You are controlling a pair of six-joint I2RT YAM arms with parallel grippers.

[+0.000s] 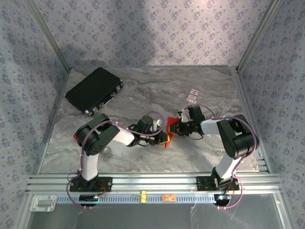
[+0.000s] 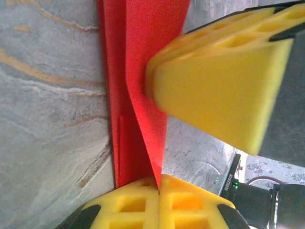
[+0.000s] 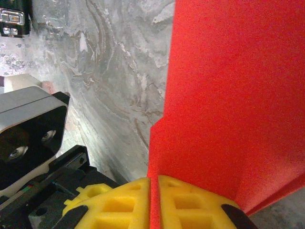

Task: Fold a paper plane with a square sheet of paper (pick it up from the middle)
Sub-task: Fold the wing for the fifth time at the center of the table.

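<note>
We have the creased red sheet of paper (image 1: pixel 169 130) at the middle of the table (image 1: pixel 143 95): left gripper (image 2: pixel 158 186) clamped on one side, right gripper (image 3: pixel 151 186) clamped on the other. Pull unevenly here and we risk tearing it or skewing the crease.

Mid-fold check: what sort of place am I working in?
Probably a lab test cell: a marble-patterned table walled in by wallpaper panels, with an aluminium rail along the near edge.
</note>
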